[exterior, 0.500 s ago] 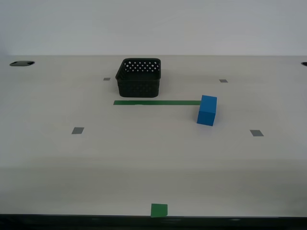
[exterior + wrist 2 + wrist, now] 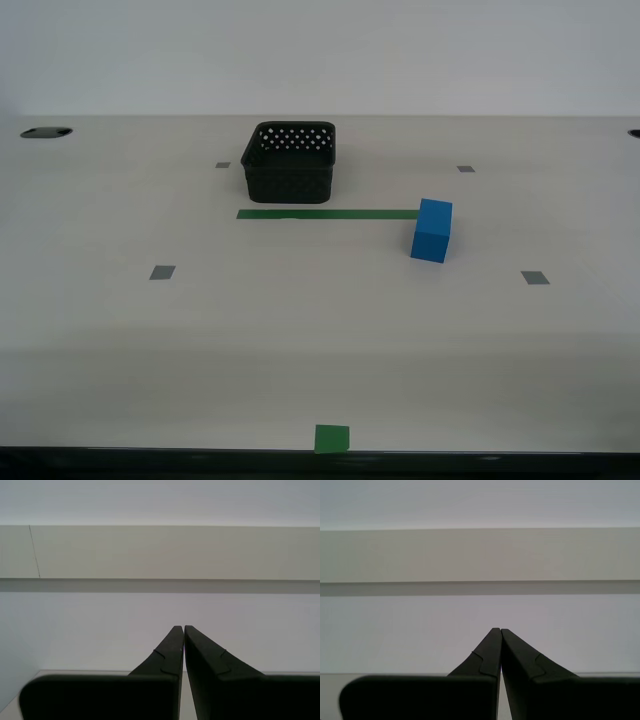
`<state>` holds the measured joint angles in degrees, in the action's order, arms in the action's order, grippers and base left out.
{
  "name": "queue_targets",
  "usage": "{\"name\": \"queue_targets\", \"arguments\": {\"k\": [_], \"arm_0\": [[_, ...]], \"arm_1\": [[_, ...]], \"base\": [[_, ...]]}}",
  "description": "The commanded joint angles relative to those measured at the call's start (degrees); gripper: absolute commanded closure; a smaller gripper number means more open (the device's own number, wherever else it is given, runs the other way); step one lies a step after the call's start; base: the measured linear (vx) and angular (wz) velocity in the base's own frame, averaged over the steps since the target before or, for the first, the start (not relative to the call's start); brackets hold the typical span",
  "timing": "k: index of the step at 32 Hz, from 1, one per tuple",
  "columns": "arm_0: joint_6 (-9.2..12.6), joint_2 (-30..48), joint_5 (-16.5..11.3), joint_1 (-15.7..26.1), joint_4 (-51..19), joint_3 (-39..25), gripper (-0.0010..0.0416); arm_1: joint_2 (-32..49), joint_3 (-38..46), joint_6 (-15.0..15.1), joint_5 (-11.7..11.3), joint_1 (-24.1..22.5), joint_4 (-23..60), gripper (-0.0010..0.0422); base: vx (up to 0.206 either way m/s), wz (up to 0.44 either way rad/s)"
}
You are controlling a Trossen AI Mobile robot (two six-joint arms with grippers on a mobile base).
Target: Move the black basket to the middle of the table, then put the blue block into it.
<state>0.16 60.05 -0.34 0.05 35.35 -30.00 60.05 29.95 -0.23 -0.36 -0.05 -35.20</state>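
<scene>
Black basket (image 2: 289,162) sat far back on the surface (image 2: 300,340), behind the green strip (image 2: 327,213); blue block (image 2: 432,230) lay at the strip's end. My first hand (image 2: 499,630) and second hand (image 2: 183,627) were pressed together, empty.

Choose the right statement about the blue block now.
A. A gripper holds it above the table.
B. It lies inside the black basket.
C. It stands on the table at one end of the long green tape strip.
C: the blue block stands on the table at the green tape strip's end, apart from the black basket, no gripper near.
</scene>
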Motion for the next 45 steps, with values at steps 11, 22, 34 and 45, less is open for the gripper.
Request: {"name": "queue_targets", "arguments": {"k": [11, 22, 34, 45], "arm_0": [[-0.02, 0.00, 0.00, 0.00, 0.17, -0.04, 0.0405], [0.00, -0.02, 0.00, 0.00, 0.00, -0.04, 0.0405], [0.00, 0.00, -0.02, 0.00, 0.20, -0.04, 0.0405], [0.17, -0.09, -0.07, 0.09, -19.61, -10.88, 0.0405]], "arm_1": [[-0.02, 0.02, 0.09, -0.02, 0.04, -0.20, 0.0412], [-0.02, 0.02, 0.09, -0.04, 0.02, -0.11, 0.0412], [-0.02, 0.02, 0.22, -0.07, 0.04, -0.04, 0.0412], [-0.02, 7.17, -7.74, -0.02, -0.04, 14.75, 0.0412]], "base": [[0.000, 0.000], [0.000, 0.000], [0.000, 0.000], [0.000, 0.000]]}}
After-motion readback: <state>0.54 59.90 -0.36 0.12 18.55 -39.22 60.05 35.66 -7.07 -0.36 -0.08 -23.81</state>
